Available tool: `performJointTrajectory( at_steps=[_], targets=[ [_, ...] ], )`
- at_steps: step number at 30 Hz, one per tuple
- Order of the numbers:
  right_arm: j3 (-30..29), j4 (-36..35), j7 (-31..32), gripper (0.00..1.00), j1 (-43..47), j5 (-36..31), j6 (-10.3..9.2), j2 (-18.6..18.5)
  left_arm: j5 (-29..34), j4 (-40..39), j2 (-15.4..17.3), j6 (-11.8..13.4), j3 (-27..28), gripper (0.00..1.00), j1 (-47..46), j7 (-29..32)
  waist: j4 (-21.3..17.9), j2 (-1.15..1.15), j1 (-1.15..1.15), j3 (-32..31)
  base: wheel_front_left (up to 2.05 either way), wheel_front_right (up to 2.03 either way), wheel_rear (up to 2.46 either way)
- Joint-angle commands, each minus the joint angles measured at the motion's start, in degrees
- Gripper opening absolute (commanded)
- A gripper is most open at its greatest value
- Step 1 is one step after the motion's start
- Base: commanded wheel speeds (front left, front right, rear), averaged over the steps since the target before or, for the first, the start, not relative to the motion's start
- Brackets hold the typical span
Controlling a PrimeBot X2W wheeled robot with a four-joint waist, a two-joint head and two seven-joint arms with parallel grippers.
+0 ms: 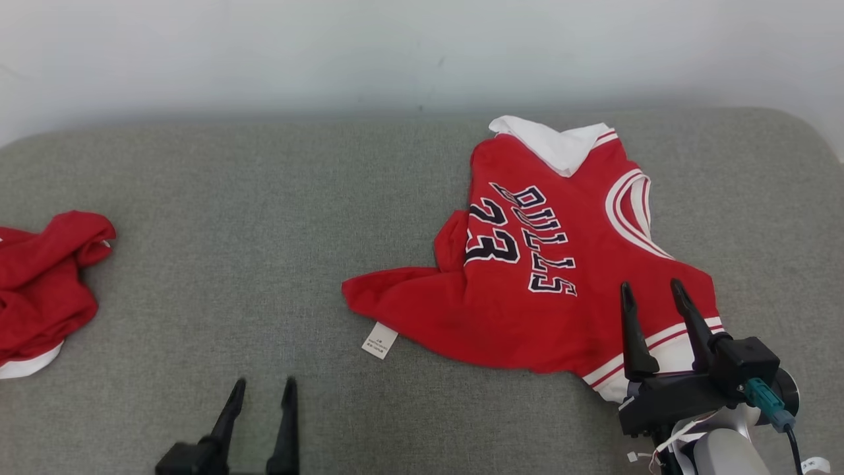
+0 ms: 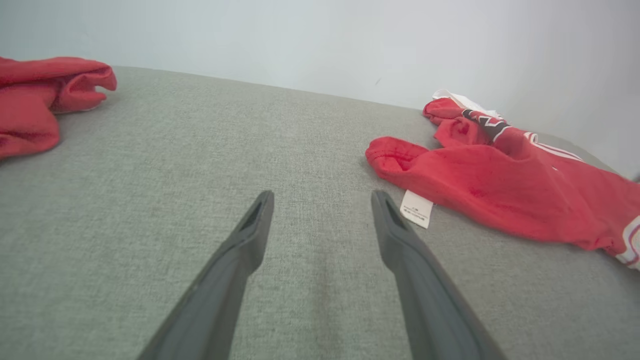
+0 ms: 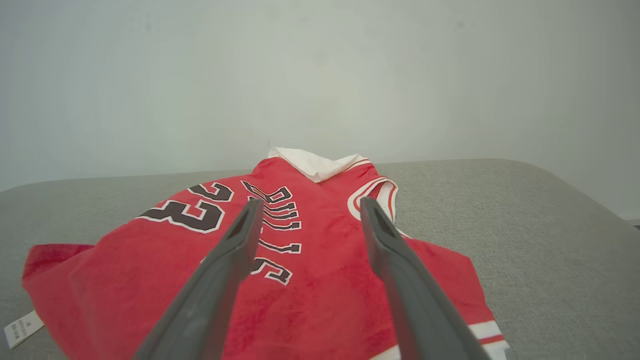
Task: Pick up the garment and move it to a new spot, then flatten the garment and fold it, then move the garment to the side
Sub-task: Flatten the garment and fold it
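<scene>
The garment (image 1: 527,290) is a red jersey with dark "BULLS 23" lettering and white trim; it lies spread and rumpled on the grey cushion, right of centre. A white tag (image 1: 380,340) sticks out at its near left edge. My right gripper (image 1: 651,287) hovers open over the jersey's near right corner, nothing between its fingers. In the right wrist view the jersey (image 3: 310,270) spreads under the open right gripper (image 3: 309,205). My left gripper (image 1: 264,384) stands open over bare cushion at the lower left. The left wrist view has the jersey (image 2: 505,175) to the right of the left gripper (image 2: 322,196).
A second red cloth (image 1: 39,290) lies crumpled at the cushion's far left edge; it also appears as a red bundle (image 2: 45,100) in the left wrist view. The grey cushion (image 1: 231,231) ends at a pale wall behind and rounds off at the right.
</scene>
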Motion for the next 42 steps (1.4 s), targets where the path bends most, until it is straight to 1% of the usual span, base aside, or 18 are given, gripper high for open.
performJointTrajectory(
  at_steps=[1,4,10,15,18,20,21,23,30,31,32,33,36,39,42],
  targets=[
    [0.3,0.1,-0.3,1.00,0.5,-0.3,-0.13,0.3,0.5,-0.7,0.0,0.1,-1.0,1.00,-2.0,-0.2,-0.1,0.00,0.00,1.4,0.00,0.00,0.00],
    [0.2,0.0,-0.3,1.00,0.3,-0.6,-0.13,0.4,1.5,-1.0,0.3,0.1,-3.3,1.00,-5.3,-0.2,-0.5,0.00,0.00,3.0,0.00,0.00,0.00],
    [0.4,-0.3,-0.3,1.00,-1.2,-1.1,-0.13,0.6,1.4,3.6,3.2,0.1,-9.0,1.00,-14.6,-0.2,-1.8,0.00,0.00,6.4,0.00,0.00,0.00],
    [0.8,-0.5,-0.3,1.00,-2.3,-1.2,-0.13,0.8,0.2,11.0,5.4,0.1,-12.6,1.00,-22.5,-0.2,-3.2,0.00,0.00,8.7,0.00,0.00,0.00],
    [0.8,-0.7,-0.3,1.00,-2.6,-1.3,-0.13,1.0,-1.0,16.5,6.3,0.1,-13.7,1.00,-26.7,-0.2,-3.8,0.00,0.00,9.7,0.00,0.00,0.00],
    [0.8,-0.7,-0.3,1.00,-2.7,-1.4,-0.13,1.1,-1.7,20.4,6.4,0.1,-13.9,1.00,-28.5,-0.2,-4.2,0.00,0.00,10.1,0.00,0.00,0.00],
    [0.8,-0.7,-0.3,1.00,-2.7,-1.4,-0.13,1.1,-1.7,20.4,6.4,0.1,-13.9,1.00,-28.5,-0.2,-4.2,0.00,0.00,10.1,0.00,0.00,0.00],
    [0.8,-0.7,-0.3,1.00,-2.9,-1.3,-0.14,1.2,-1.8,23.9,6.5,0.1,-13.8,1.00,-30.3,-0.2,-4.5,0.00,0.00,10.5,0.00,0.00,0.00],
    [0.4,-0.9,-0.3,1.00,-3.1,-1.4,-0.13,1.5,-2.5,28.0,6.0,0.1,-17.2,1.00,-33.2,-0.2,-4.9,0.00,0.00,11.5,0.00,0.00,0.00],
    [0.3,-0.8,-0.3,1.00,-3.2,-1.4,-0.13,1.5,-2.5,28.5,5.9,0.1,-17.9,0.59,-33.4,-0.2,-4.8,0.00,0.00,11.5,0.00,0.00,0.00],
    [0.3,-0.7,-0.3,1.00,-3.3,-1.5,-0.13,1.5,-2.6,28.8,5.8,0.1,-18.3,0.40,-33.5,-0.2,-4.8,0.00,0.00,11.4,0.00,0.00,0.00],
    [0.2,-0.7,-0.3,1.00,-3.3,-1.5,-0.13,1.5,-2.9,29.0,5.7,0.1,-18.3,0.00,-33.5,-0.2,-4.7,0.00,0.00,11.3,0.00,0.00,0.00],
    [-0.1,-0.5,-0.3,1.00,-3.1,-1.4,-0.14,1.6,-3.3,28.7,5.8,0.1,-17.6,0.00,-32.6,-0.2,-4.3,0.00,0.00,10.7,0.00,0.00,0.00],
    [-0.5,-0.2,-0.3,1.00,-2.7,-1.4,-0.14,1.6,-3.9,27.0,6.2,0.1,-15.4,0.00,-31.8,-0.2,-3.7,0.00,0.00,10.0,0.00,0.00,0.00],
    [-0.7,0.2,-0.3,1.00,-2.4,-1.2,-0.13,1.7,-3.7,24.1,6.2,1.8,-11.2,0.00,-30.2,-0.2,-2.8,0.00,0.00,9.3,0.00,0.00,0.00]
  ],
)
